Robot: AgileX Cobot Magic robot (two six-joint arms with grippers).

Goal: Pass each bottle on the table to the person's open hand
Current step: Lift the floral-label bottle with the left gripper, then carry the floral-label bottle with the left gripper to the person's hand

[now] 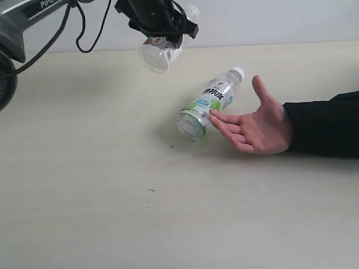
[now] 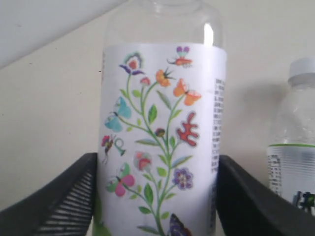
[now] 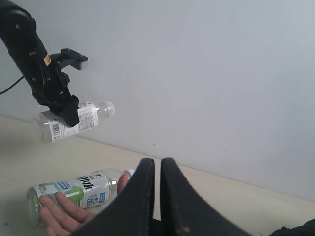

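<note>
At the upper left of centre in the exterior view, the flower-labelled bottle is held clear of the table, pinched across its labelled middle by the left gripper. It looks empty, so it is judged light, thin-walled and slippery, and a hold on the label band suits it. At centre, the green-labelled bottle is laid on its side, touching the fingers of the person's open hand at right. The right gripper is seen pressed together and empty.
</note>
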